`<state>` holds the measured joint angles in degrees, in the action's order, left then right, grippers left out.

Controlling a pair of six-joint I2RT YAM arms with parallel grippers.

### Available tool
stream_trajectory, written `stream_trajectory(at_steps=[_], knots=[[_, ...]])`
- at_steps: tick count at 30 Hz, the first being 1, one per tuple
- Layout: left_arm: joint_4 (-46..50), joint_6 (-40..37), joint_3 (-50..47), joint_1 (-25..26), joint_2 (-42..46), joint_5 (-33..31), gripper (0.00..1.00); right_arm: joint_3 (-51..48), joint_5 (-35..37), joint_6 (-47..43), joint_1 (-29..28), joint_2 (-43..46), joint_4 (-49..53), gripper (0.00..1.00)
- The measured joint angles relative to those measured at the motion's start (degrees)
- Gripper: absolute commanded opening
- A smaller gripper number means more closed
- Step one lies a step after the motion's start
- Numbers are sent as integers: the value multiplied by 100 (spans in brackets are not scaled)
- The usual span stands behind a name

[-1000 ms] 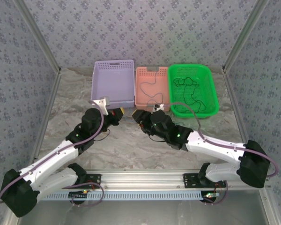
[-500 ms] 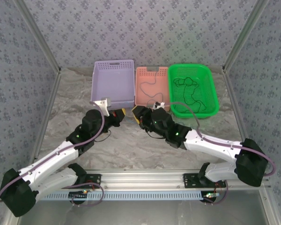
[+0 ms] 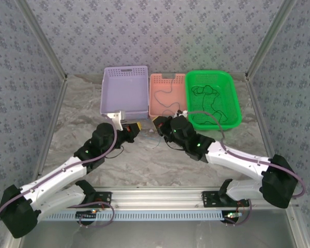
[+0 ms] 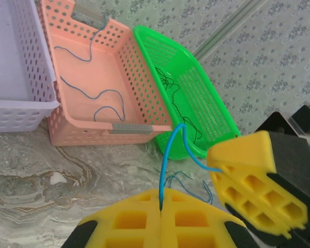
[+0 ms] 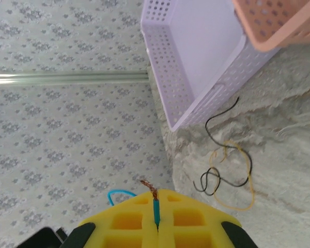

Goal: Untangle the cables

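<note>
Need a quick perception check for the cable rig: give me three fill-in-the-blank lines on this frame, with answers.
1. The strand pinched between the left tool and the right tool is ___.
2. The tangled cable lying in the green basket is ___.
3. The basket nearest the black and yellow wires on the table is ___.

Missing words: blue; black; purple.

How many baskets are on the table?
3. The purple basket sits on the left, the pink basket in the middle and the green basket on the right, side by side at the far end.
</note>
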<state>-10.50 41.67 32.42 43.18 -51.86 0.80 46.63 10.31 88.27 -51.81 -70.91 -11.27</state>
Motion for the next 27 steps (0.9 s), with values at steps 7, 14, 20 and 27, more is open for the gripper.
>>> stream_trajectory(at_steps=[7, 14, 20, 27], knots=[[11, -328, 50, 345, -378, 203, 0, 905, -442, -1272, 708, 81, 828, 0], [-216, -737, 861, 903, -1303, 210, 0, 2535, -1508, -3045, 1176, -516, 2048, 0], [24, -955, 1316, 1097, -1803, -46, 0, 3049, -1799, -3866, 1368, -623, 2975, 0], [1499, -1176, 1585, 1139, -2168, -284, 0, 1727, -1648, -3969, 1445, -212, 2796, 0]])
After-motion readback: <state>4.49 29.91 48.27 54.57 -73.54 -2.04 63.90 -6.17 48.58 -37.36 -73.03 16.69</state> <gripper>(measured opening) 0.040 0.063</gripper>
